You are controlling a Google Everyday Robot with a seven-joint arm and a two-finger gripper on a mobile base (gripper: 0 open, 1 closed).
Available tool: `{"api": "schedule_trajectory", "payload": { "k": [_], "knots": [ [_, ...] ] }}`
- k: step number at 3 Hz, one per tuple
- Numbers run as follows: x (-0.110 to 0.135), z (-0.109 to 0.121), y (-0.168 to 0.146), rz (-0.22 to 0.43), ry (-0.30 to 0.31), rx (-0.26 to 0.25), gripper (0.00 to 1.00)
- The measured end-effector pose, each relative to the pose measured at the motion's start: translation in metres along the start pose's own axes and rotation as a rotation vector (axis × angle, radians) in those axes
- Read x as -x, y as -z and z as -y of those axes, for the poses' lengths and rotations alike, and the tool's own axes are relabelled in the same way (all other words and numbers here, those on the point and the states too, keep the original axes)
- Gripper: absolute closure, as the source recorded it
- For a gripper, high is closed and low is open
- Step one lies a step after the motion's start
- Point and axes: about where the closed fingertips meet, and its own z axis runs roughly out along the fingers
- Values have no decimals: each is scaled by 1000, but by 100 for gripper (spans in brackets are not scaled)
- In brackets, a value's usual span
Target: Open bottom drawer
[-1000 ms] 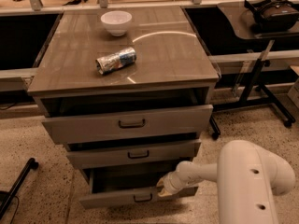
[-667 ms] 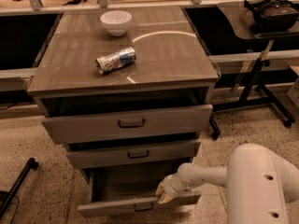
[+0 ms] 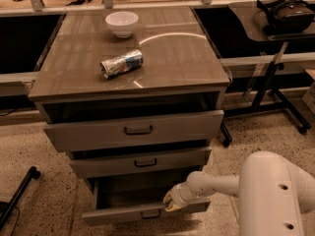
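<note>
The shallow grey-beige flat-fronted bottom drawer point(image 3: 118, 215) stood pulled out at the foot of the cabinet point(image 3: 172, 58), its long axis running left to right and its front facing the camera. The gripper point(image 3: 172, 201) sat at the drawer's upper front edge, just right of the small dark bar pull point(image 3: 151, 214). How wide the gripper stood could not be told.

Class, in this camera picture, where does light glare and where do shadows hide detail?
Camera view: a curved glare streak crosses the cabinet top beside the bowl; shadow fills the gap above the top drawer; the gripper sits at the front edge of the dim bottom drawer.
</note>
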Motion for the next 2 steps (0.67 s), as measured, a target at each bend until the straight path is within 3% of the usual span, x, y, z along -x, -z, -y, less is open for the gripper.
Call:
{"api": "schedule_trajectory", "payload": {
  "k": [1, 2],
  "knots": [
    [0, 0, 0, 0, 0, 0, 85],
    [0, 0, 0, 0, 0, 0, 55]
  ]
}}
